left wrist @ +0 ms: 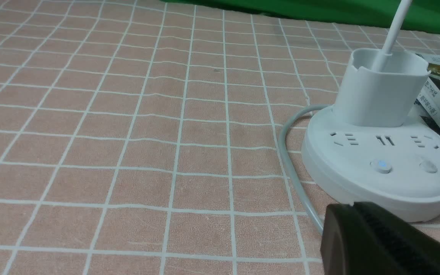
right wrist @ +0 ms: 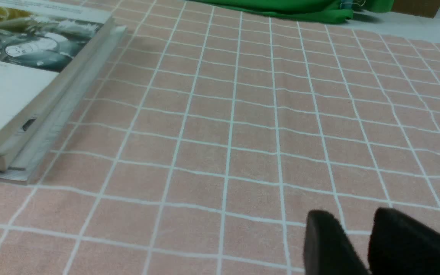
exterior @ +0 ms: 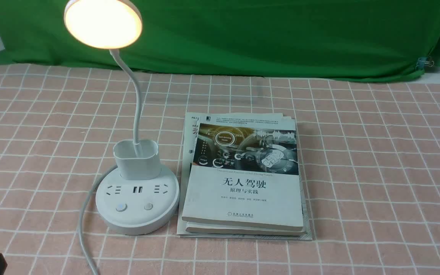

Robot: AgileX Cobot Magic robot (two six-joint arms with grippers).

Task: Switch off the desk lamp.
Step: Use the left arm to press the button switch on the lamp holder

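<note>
I'm seeing the lamp [exterior: 137, 206] glowing, its head cropped; left gripper [left wrist: 351, 208] pressing together, right gripper [right wrist: 351, 219] spreading slightly (blurry); green cloth [exterior: 243, 38] hanging behind the checked table [exterior: 376, 172].

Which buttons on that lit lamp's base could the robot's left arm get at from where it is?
Probably both: the left gripper is shut beside the base, and nothing visible covers the left button or right button.
</note>
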